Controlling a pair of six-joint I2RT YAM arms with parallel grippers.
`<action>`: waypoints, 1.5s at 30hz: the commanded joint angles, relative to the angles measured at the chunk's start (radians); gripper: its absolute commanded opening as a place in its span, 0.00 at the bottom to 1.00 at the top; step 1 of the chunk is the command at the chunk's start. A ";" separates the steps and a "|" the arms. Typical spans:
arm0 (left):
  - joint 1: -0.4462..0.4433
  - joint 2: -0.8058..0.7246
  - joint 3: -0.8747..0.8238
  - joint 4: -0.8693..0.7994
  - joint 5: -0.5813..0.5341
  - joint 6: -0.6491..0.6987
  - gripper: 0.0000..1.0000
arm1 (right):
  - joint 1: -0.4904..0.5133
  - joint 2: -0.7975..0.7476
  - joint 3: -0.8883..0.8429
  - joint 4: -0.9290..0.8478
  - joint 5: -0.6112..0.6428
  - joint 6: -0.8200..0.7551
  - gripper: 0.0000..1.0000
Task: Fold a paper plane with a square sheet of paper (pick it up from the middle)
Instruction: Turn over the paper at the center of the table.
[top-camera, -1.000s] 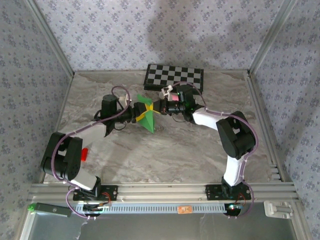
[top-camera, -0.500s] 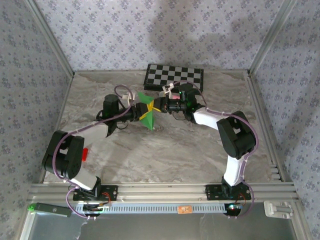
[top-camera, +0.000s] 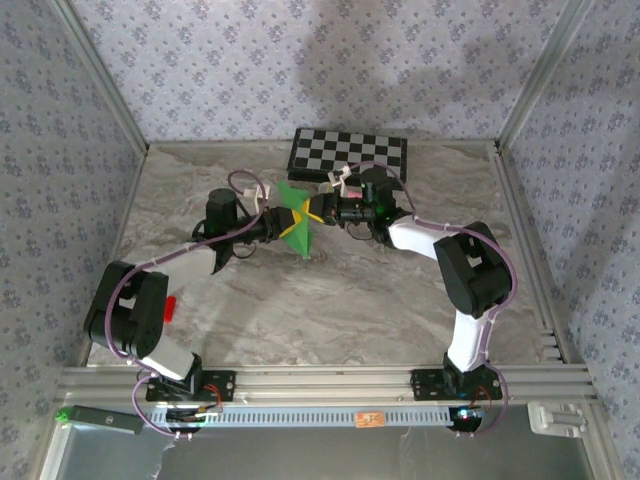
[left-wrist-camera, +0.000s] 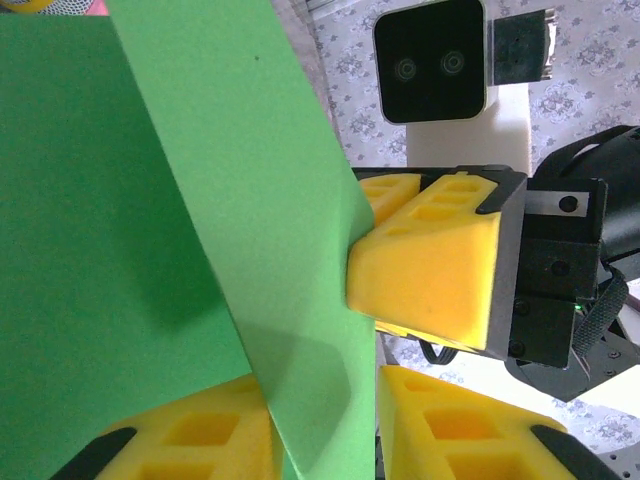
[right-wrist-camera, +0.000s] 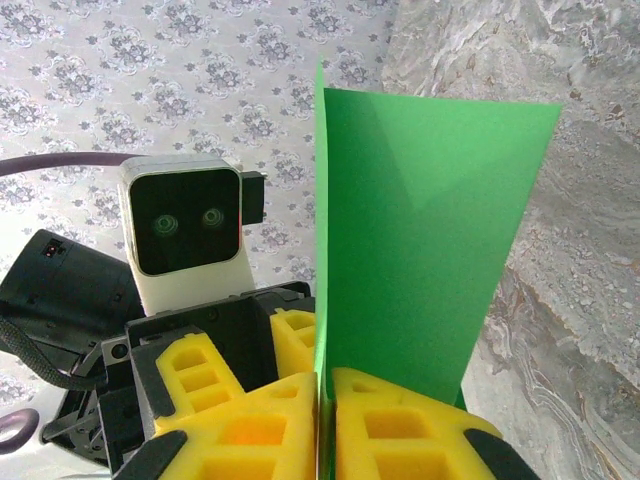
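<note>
The square sheet of paper (top-camera: 293, 205) is bright green, folded, and hangs in the air over the back middle of the table. My right gripper (top-camera: 317, 210) is shut on its right edge; in the right wrist view the fingers (right-wrist-camera: 400, 430) press together with the sheet (right-wrist-camera: 420, 220) rising upright from between them. My left gripper (top-camera: 284, 229) reaches in from the left. Its yellow fingers (left-wrist-camera: 180, 440) stand on either side of a folded flap of the sheet (left-wrist-camera: 150, 200). The jaws are narrowed, with a thin slit still showing beside the right finger.
A black-and-white checkered board (top-camera: 348, 153) lies at the back of the marbled table (top-camera: 330, 300), just behind the right wrist. Wallpapered walls with metal posts close in on three sides. The two wrists nearly touch.
The left gripper's jaws have narrowed around the paper. Both grippers and the sheet have risen slightly.
</note>
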 joint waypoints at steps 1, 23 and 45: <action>-0.001 -0.031 0.012 0.051 -0.008 0.020 0.27 | -0.006 -0.017 -0.013 0.024 -0.012 0.006 0.14; 0.014 -0.046 0.067 -0.233 -0.095 0.171 0.08 | -0.090 -0.254 -0.064 -0.496 0.343 -0.362 0.50; -0.314 0.327 0.716 -1.360 -1.525 0.793 0.06 | -0.160 -0.641 -0.229 -0.761 0.852 -0.561 0.65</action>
